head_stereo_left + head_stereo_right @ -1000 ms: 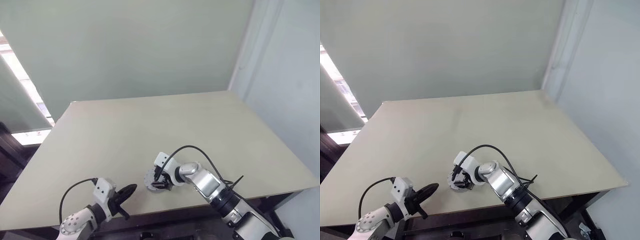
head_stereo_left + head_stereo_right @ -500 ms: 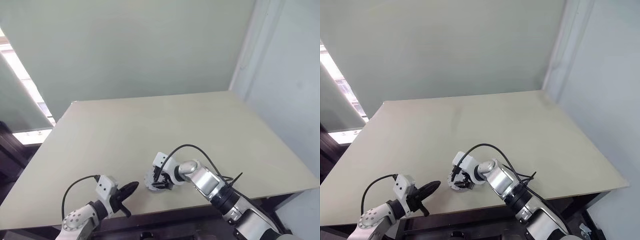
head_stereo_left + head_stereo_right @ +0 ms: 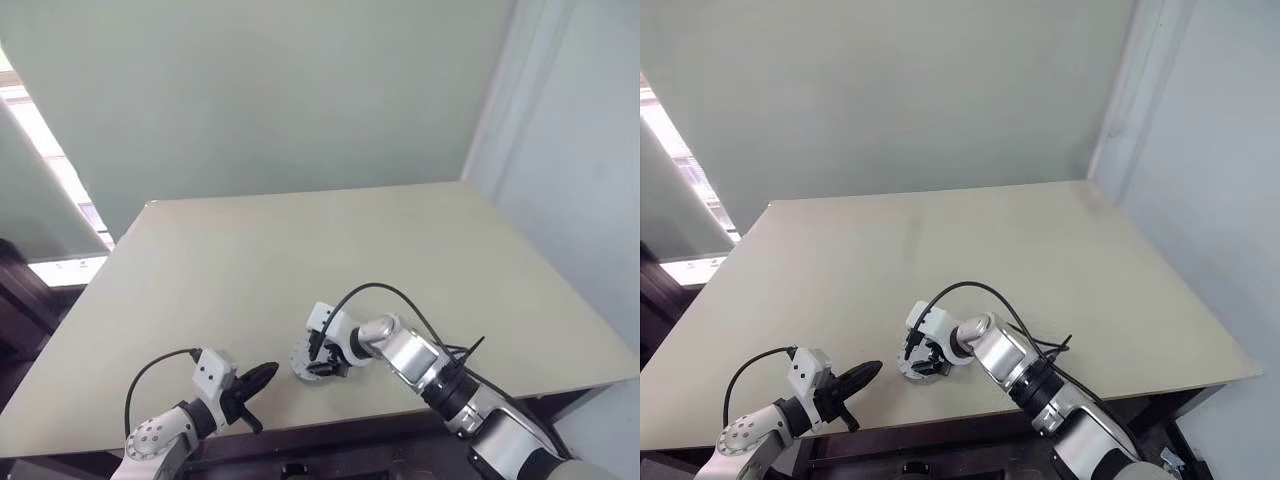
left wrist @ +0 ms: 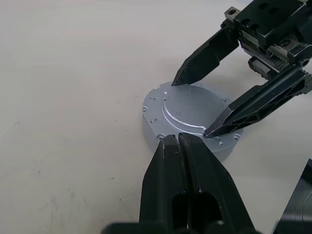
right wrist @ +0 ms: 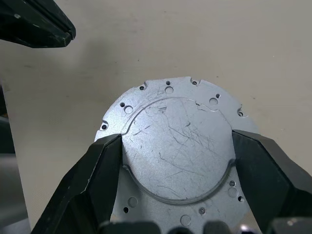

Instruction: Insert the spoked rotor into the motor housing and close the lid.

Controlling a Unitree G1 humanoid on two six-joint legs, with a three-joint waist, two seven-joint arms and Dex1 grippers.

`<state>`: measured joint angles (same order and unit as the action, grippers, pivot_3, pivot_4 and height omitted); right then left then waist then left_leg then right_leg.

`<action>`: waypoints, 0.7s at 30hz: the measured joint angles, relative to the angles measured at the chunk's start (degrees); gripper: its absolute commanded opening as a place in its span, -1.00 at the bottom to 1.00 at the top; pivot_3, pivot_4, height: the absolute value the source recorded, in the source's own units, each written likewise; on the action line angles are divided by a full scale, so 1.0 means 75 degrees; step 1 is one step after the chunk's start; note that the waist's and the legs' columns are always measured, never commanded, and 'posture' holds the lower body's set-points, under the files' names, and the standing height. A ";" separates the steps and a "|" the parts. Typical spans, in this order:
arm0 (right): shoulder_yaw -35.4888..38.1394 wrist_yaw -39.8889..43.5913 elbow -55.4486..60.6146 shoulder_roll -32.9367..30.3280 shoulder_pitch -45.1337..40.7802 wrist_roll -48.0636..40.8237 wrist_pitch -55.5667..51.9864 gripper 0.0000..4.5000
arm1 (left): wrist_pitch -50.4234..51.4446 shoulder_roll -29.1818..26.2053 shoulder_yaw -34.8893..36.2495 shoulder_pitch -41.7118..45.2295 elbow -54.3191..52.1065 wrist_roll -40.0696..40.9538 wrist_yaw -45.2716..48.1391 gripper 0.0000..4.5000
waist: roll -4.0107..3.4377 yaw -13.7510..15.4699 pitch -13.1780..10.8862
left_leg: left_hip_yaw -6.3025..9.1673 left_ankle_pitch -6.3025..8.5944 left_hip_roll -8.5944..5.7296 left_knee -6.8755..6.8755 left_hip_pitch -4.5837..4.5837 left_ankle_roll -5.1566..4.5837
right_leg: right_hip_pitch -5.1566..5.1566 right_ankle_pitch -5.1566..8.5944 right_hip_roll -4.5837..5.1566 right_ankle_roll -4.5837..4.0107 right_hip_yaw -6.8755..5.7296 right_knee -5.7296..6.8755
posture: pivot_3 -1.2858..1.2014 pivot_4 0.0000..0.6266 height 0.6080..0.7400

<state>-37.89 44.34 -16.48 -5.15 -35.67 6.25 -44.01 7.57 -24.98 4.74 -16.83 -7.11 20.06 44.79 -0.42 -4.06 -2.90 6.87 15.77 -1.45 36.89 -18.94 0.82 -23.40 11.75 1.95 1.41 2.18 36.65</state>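
Right tool (image 5: 178, 161) apparently gripping lid (image 5: 175, 146).

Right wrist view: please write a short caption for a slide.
Right gripper straddles the raised centre of a silver round lid lying on the beige table.

Beige table (image 3: 300, 240), pale green wall (image 3: 260, 90)
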 measured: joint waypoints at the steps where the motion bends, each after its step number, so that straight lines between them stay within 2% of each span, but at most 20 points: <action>1: -0.0005 0.0003 -0.0021 0.0000 -0.0016 0.0000 0.0008 0.46 | -0.0001 0.0000 0.0000 0.0006 0.0001 -0.0001 0.0001 -1.00 | 0.0000 0.0000 0.0000 | 0.0000 0.0000 0.0000 0.0000 0.0000 0.0000 | 0.0000 0.0000 0.0000 0.0000 0.0000 0.0000 | 0.03 -1.00 1.00; 12: -0.0012 0.0004 -0.0111 0.0003 -0.0037 0.0000 0.0102 0.46 | -0.0214 0.0107 -0.0094 0.0344 0.0177 -0.0069 -0.0022 -1.00 | -0.0004 0.0001 0.0001 | 0.0001 0.0013 0.0000 0.0002 0.0003 0.0022 | 0.0003 0.0001 0.0001 0.0001 -0.0001 0.0000 | 0.03 -1.00 1.00; 21: -0.0020 -0.0010 -0.0136 0.0004 -0.0026 0.0002 0.0149 0.46 | -0.0527 0.0565 -0.0826 0.0920 0.1186 -0.0793 -0.0371 -1.00 | -0.0008 0.0002 0.0023 | 0.0002 0.0000 0.0001 0.0001 0.0006 0.0000 | 0.0004 0.0001 -0.0003 0.0001 -0.0003 0.0003 | 0.03 -1.00 1.00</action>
<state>-38.05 44.26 -17.50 -5.13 -35.86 6.27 -42.89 3.61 -20.74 -1.45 -9.93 1.79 14.11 42.01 -0.48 -4.04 -2.73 6.88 15.77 -1.44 36.90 -18.90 0.82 -23.37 11.75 1.93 1.42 2.15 36.67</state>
